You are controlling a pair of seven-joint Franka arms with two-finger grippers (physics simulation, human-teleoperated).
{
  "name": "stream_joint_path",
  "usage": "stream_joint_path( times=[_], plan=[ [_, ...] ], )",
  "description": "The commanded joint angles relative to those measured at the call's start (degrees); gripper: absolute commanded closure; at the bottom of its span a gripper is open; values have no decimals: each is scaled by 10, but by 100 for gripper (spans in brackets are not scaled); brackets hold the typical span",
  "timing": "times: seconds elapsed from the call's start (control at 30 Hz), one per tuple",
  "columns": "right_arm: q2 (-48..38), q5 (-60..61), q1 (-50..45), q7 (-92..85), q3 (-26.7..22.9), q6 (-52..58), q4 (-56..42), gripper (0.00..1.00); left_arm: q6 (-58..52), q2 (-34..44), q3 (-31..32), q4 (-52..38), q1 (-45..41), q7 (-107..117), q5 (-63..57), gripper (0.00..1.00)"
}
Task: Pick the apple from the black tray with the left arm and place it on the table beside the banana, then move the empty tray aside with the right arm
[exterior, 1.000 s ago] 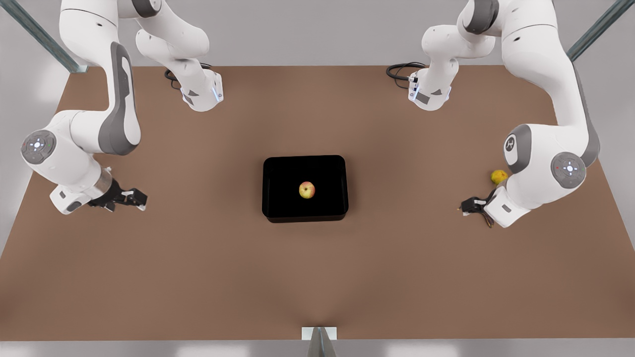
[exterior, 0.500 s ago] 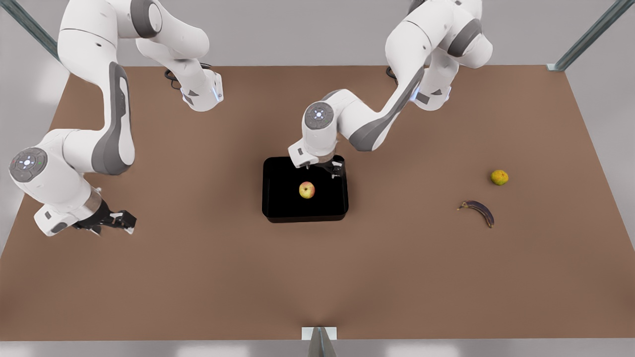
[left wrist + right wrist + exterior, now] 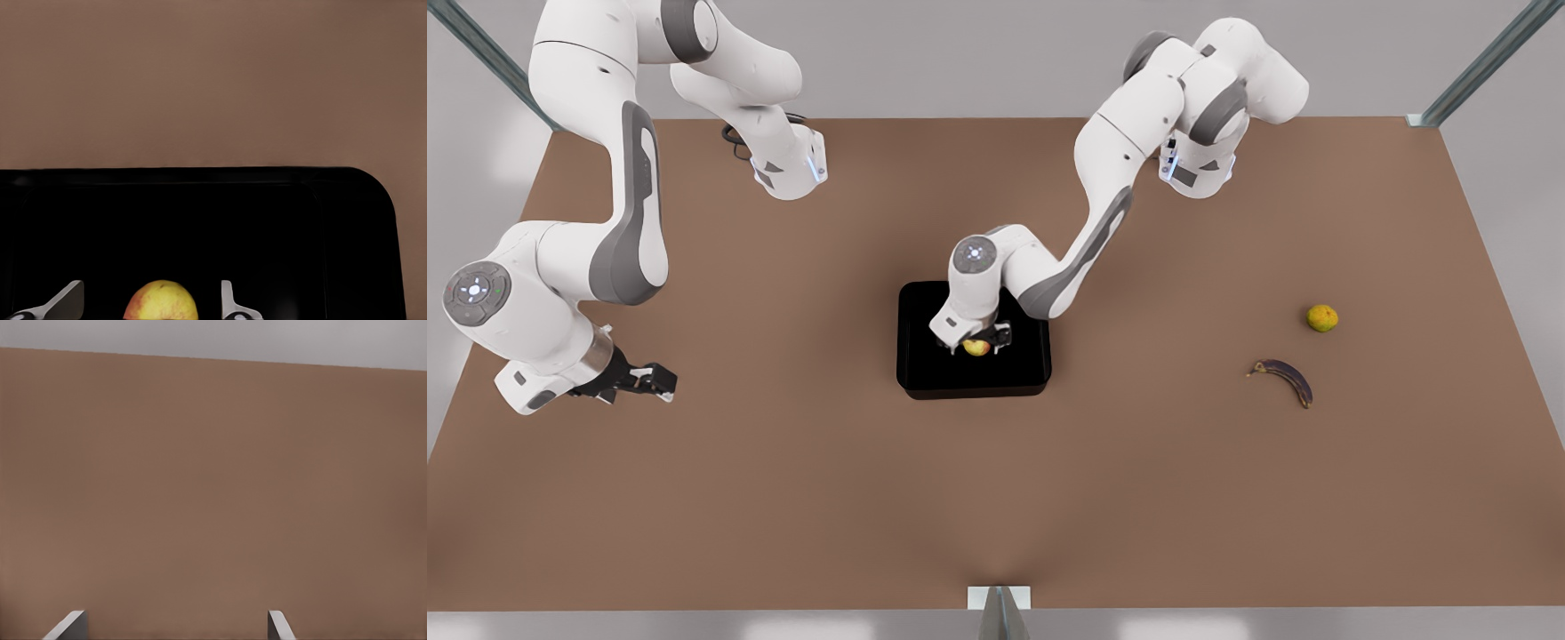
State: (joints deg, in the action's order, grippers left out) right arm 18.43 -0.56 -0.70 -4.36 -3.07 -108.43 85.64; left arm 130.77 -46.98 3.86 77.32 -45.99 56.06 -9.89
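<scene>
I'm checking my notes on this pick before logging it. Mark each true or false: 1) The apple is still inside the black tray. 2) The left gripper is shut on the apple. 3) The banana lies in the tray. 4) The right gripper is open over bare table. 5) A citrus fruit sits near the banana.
1) True: the apple sits in the black tray.
2) False: the left gripper is open, its fingers on either side of the apple with gaps showing.
3) False: the banana lies on the table, toward the front view's right.
4) True: the right gripper is open and waits over bare table.
5) True: the citrus fruit is close to the banana, not touching.
</scene>
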Motion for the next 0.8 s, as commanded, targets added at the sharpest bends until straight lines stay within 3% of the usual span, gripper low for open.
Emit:
stream_joint_path(
  times=[0.0, 0.2, 0.77],
  plan=[
    [-1, 0, 0, -1, 0, 7, 0, 0, 65, -12, 0, -1, -5, 200, -28, 0],
    [-1, 1, 0, -1, -1, 7, 0, 0, 98, 0, -2, 76, -21, 204, -93, 0],
    [-1, 1, 0, -1, -1, 7, 0, 0, 135, 9, -3, 139, -34, 222, -119, 0]
  ],
)
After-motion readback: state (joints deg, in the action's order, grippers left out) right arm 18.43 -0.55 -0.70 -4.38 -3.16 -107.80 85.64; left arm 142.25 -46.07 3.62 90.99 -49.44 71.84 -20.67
